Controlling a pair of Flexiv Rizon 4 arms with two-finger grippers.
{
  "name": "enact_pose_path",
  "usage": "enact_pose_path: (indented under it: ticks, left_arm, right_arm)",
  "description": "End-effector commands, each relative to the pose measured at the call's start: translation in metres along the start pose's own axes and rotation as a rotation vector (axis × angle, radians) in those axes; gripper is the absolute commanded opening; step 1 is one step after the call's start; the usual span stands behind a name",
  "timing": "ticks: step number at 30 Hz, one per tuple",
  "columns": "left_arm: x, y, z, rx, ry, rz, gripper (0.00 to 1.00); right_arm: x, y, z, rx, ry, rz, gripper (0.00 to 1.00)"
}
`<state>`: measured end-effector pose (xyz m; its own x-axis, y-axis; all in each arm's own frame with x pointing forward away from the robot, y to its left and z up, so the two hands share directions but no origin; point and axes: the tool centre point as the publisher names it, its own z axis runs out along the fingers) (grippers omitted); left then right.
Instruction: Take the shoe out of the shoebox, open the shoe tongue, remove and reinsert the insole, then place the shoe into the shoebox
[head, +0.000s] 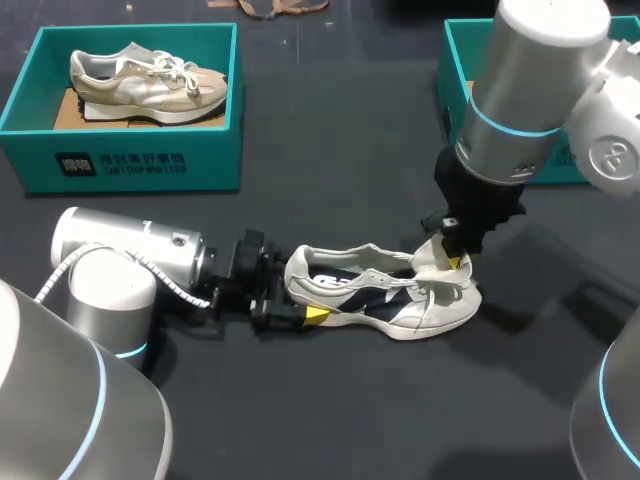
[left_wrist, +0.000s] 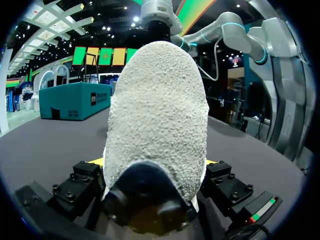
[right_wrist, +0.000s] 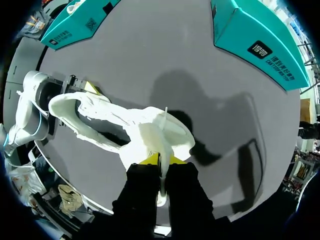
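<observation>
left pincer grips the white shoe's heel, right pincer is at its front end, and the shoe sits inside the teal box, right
Not inside a box: the head view shows the white shoe lying on the dark table, outside the teal shoebox, which holds a beige shoe. The left pincer does grip its heel and the right pincer is at its front end.

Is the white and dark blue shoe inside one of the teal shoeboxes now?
No, the shoe lies on the dark table, held at its heel by the left end effector.
</observation>
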<state>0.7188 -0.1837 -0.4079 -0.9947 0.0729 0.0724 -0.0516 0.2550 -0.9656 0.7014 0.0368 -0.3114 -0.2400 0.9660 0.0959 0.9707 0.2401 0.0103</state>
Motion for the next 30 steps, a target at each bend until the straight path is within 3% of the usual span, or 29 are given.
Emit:
enact_pose_path:
  ticks: [1,16,17,18,19,20,30]
  left_arm:
    - [-0.001,0.005,0.000,-0.001,-0.002,0.000,0.00]
    - [-0.001,0.005,0.000,-0.001,-0.002,0.000,0.00]
    - [-0.001,0.005,0.000,-0.001,-0.002,0.000,0.00]
    - [-0.001,0.005,0.000,-0.001,-0.002,0.000,0.00]
    - [-0.001,0.005,0.000,-0.001,-0.002,0.000,0.00]
    - [-0.001,0.005,0.000,-0.001,-0.002,0.000,0.00]
    - [-0.001,0.005,0.000,-0.001,-0.002,0.000,0.00]
  right_arm:
    - [-0.018,-0.013,-0.002,-0.046,0.100,0.000,0.00]
    - [-0.018,-0.011,0.002,-0.042,0.105,0.001,0.00]
    - [-0.018,-0.011,0.004,-0.049,0.117,-0.006,0.04]
    - [-0.018,-0.011,0.006,-0.060,0.136,-0.010,0.24]
    - [-0.019,-0.010,0.008,-0.055,0.143,-0.009,0.52]
    - [-0.020,-0.010,0.010,-0.052,0.143,-0.008,1.00]
    - [-0.031,-0.014,0.000,-0.061,0.121,0.005,1.00]
